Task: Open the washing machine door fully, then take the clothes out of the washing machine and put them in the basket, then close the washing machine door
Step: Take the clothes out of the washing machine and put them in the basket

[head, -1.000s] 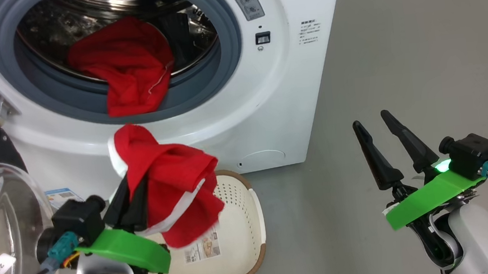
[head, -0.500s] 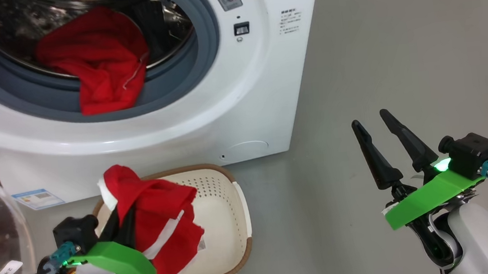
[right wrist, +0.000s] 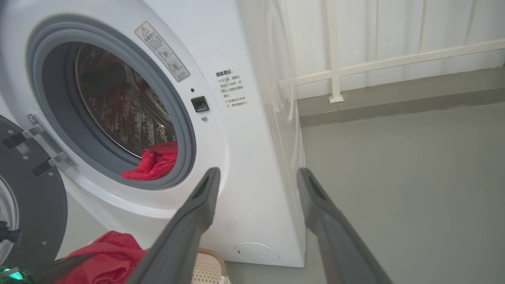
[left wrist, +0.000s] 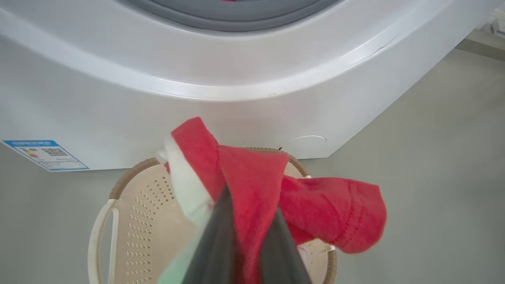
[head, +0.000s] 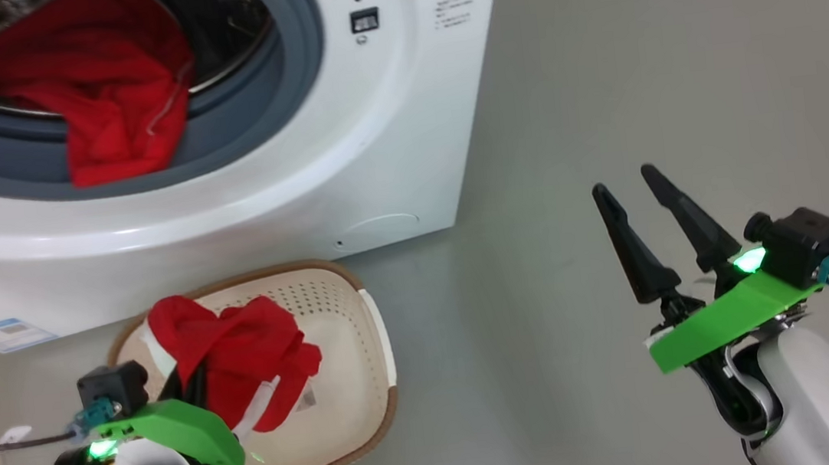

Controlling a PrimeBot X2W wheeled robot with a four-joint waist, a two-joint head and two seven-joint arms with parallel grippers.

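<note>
1. The left hand (left wrist: 250, 203) is pressed together on a red garment with white trim (head: 235, 355). The cloth is pinched between its 2 dark fingers and drapes over them.
2. That garment hangs over the basket (head: 350, 424), its lower folds inside the rim toward the basket's 9 o'clock side. I cannot tell whether it touches the bottom.
3. The basket stands on the grey floor (head: 596, 52), just beside the front of the washing machine (head: 375, 152). In the head view it is at 6 o'clock from the drum opening.
4. A second red garment (head: 100, 104) lies in the drum and spills over the grey rubber ring (head: 236, 147) at the opening's 6 o'clock.
5. The washing machine door (right wrist: 39, 213) stands swung open on its hinge, at 9 o'clock from the opening in the right wrist view.
6. The right hand (head: 623, 181) is spread and holds nothing. It is over bare floor at 3 o'clock from the basket, well apart from it.
7. A blue label sticker (head: 2, 335) sits low on the machine's front, at 10 o'clock from the basket.
</note>
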